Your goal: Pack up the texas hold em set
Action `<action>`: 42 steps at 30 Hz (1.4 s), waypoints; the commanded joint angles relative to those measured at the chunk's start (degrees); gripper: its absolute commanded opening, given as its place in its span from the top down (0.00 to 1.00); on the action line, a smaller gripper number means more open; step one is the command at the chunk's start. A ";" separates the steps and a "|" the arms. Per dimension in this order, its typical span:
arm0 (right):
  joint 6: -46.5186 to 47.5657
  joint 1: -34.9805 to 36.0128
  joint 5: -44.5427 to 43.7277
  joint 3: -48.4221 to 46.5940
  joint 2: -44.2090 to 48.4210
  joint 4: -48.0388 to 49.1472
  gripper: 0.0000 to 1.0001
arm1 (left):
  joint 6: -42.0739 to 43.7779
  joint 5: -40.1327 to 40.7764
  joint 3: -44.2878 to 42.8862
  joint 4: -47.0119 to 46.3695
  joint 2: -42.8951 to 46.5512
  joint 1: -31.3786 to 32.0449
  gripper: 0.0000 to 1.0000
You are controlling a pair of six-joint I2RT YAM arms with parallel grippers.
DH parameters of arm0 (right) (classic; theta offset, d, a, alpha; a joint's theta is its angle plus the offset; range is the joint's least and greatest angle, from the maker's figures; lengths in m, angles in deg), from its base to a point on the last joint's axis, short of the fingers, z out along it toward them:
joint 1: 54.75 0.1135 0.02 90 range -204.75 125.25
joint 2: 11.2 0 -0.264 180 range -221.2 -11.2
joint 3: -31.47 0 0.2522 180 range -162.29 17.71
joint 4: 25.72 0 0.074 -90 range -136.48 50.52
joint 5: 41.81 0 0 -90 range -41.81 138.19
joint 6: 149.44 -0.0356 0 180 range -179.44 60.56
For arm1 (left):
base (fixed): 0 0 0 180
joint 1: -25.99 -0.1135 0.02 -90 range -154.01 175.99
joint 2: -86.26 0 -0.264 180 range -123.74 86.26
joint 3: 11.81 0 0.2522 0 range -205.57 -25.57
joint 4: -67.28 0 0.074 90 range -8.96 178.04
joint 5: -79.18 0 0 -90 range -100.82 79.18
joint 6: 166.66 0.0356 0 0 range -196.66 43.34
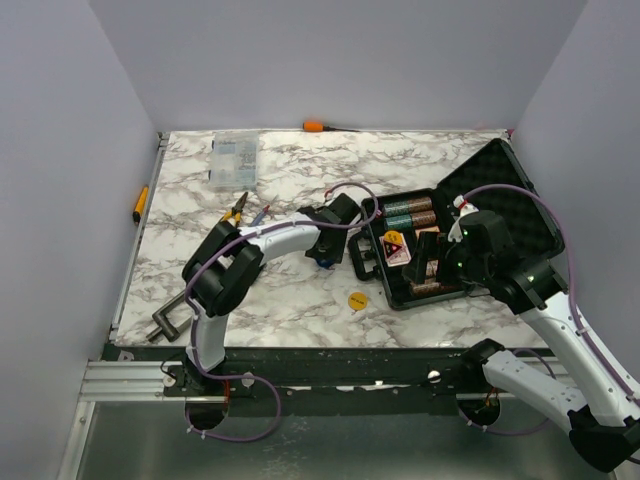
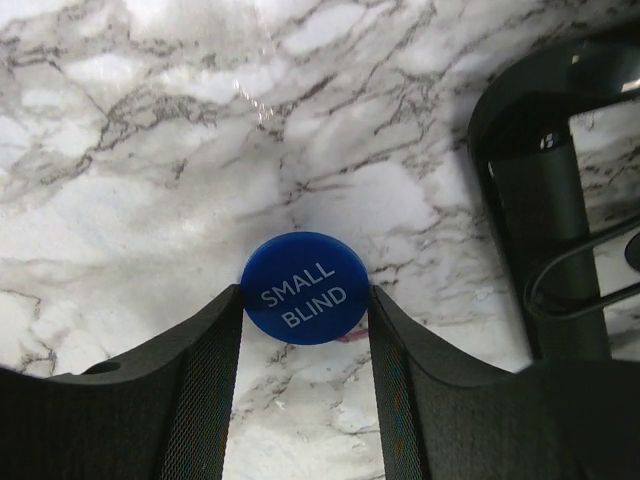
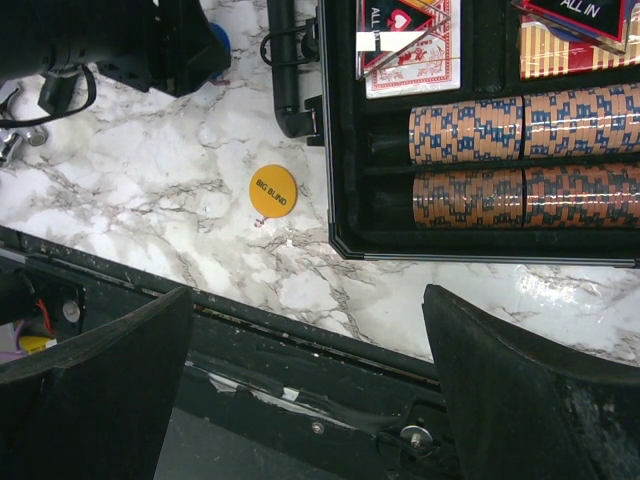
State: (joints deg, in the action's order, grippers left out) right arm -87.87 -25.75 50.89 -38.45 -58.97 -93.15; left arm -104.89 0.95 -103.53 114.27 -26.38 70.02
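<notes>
The black case (image 1: 497,175) lies open at the right, lid tilted back. It holds brown and teal chip stacks (image 3: 520,160) and two card decks (image 3: 410,50). Its handle (image 2: 540,230) points left. The blue "SMALL BLIND" disc (image 2: 304,287) lies on the marble between my left gripper's (image 2: 305,310) fingertips, which touch its two edges. In the top view my left gripper (image 1: 325,250) is just left of the handle. The yellow "BIG BLIND" disc (image 3: 273,191) lies on the table near the case's front left corner. My right gripper (image 3: 310,380) is wide open and empty, above the case's near side (image 1: 428,258). No dice show.
A clear parts box (image 1: 232,160) sits at the back left, with yellow-handled pliers (image 1: 236,208) in front of it. An orange screwdriver (image 1: 320,126) lies along the back wall. A yellow-handled tool (image 1: 140,203) lies off the left edge. A clamp (image 1: 168,320) grips the front left corner.
</notes>
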 commanded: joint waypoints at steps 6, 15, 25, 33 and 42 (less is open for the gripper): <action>0.12 0.27 0.73 -1.69 -0.54 -0.34 0.00 | 0.36 1.58 7.16 0.25 5.19 2.31 0.59; -0.34 0.22 0.64 -3.40 -0.86 -0.86 0.00 | 0.72 2.74 9.35 -0.54 10.10 4.25 0.60; -1.73 0.27 1.14 -4.07 -0.13 -1.39 0.00 | 1.02 3.57 11.10 -0.57 14.16 6.50 0.60; -2.94 0.21 0.95 -4.00 0.03 -0.50 0.00 | 2.44 3.50 11.77 0.36 19.52 7.77 0.60; -4.16 0.27 2.40 -3.38 0.01 1.61 0.00 | 4.72 3.44 8.87 1.02 23.55 10.65 0.60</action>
State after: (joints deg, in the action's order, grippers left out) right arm -91.19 -25.75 51.15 -41.31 -59.50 -93.09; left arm -102.25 3.31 -92.31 114.38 -5.40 79.03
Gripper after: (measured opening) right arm 0.998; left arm 0.485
